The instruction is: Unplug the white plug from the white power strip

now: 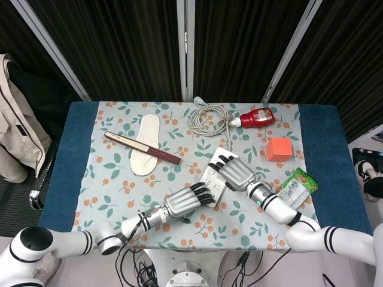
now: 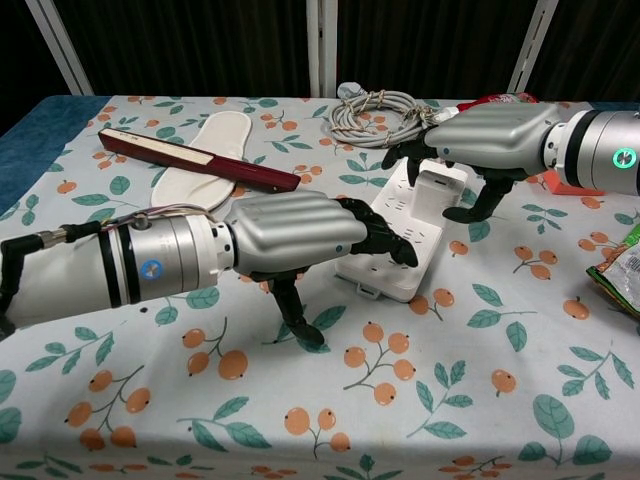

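Note:
The white power strip [image 2: 425, 242] lies slanted at mid-table, and shows between the hands in the head view as the strip [image 1: 210, 174]. A white plug [image 2: 437, 191] stands in its far end. My right hand [image 2: 492, 140] hovers low over that plug, dark fingers [image 2: 402, 160] to its left and thumb to its right, spread around it without a clear grip. In the head view the right hand [image 1: 236, 173] hides the plug. My left hand [image 2: 291, 234] [image 1: 186, 200] rests its fingertips on the strip's near end, thumb down on the cloth.
A coiled grey cable [image 1: 207, 117] and a ketchup bottle [image 1: 256, 117] lie at the back. An orange cube [image 1: 279, 149] and a green snack packet [image 1: 297, 186] sit to the right. A white insole [image 1: 143, 146] and a dark red stick [image 2: 195, 160] lie to the left.

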Motion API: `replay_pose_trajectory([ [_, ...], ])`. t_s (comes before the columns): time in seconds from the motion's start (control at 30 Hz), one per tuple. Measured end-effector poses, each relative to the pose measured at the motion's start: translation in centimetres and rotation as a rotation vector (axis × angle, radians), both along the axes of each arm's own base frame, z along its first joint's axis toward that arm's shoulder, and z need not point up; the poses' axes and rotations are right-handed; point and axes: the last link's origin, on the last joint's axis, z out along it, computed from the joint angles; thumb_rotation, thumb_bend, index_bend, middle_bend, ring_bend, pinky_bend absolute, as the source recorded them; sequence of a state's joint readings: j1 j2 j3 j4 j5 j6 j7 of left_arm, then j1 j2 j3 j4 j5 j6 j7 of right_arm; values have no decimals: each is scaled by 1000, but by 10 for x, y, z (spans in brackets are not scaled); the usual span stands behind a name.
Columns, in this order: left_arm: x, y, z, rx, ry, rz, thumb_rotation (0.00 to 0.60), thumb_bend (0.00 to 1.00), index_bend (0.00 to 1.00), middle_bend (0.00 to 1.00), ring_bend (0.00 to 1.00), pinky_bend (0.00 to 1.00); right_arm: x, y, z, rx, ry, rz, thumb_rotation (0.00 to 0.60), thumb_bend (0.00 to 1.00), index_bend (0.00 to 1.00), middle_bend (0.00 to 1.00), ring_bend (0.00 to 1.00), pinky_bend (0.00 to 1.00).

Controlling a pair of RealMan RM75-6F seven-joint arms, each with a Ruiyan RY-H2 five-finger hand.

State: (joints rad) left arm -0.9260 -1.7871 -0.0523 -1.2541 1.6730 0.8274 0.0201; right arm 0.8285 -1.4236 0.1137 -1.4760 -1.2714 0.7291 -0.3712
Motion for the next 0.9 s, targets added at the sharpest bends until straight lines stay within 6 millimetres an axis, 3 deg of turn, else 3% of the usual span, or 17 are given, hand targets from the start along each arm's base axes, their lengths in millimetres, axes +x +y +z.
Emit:
replay_pose_trajectory([
  [0.17,0,1,-1,-4,-7,6,600,81,148,178,94,93,-4,-3,-4,-6,-11,-8,600,372,276,347,177,350],
  [0.57,-1,3,-2,-18,-17,29,600,81,148,178,94,94,-10,-3,-8,-10,-28,-7,600,399,337,420,246,386],
  [0.63,-1,4,-2,-23,-18,36,600,81,148,178,94,94,-11,-3,-8,-12,-31,-5,600,412,377,437,285,410],
  [0.9,-1,4,-1,-41,-28,52,600,80,148,178,94,94,-11,-2,-8,-26,-61,9,600,542,698,570,467,527],
])
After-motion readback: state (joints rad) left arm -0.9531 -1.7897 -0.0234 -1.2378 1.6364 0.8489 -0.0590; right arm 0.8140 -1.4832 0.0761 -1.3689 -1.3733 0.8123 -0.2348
